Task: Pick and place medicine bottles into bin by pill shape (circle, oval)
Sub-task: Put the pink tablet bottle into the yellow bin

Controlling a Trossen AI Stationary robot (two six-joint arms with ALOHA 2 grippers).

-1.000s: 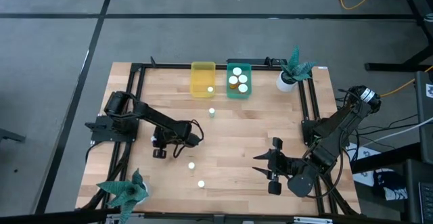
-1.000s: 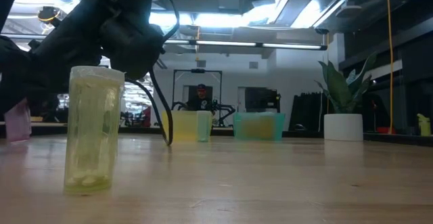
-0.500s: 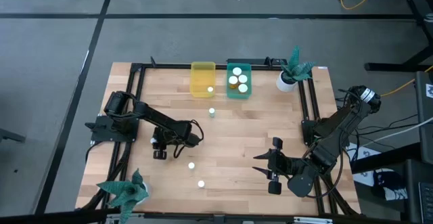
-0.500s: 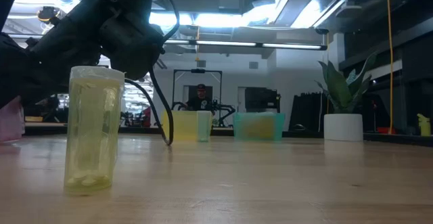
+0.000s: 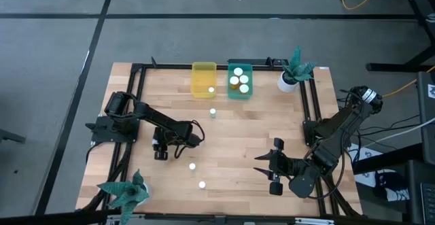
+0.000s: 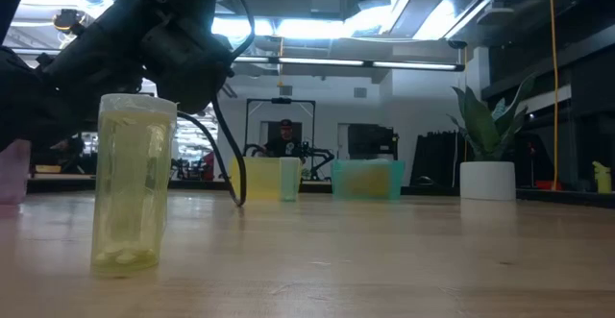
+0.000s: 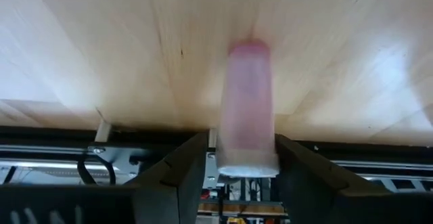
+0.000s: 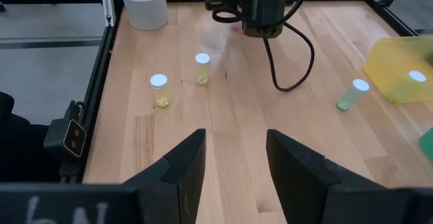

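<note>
Against the tall yellow-green bottle standing close in the low view, the pink bottle has slid farther away toward the picture's edge than a second ago, with only a sliver of it left showing; the left gripper has shifted slightly with it, its dark bulk above that yellow-green bottle sitting a touch differently. In the left wrist view the pink bottle stands between the fingers, cap nearest the camera.
</note>
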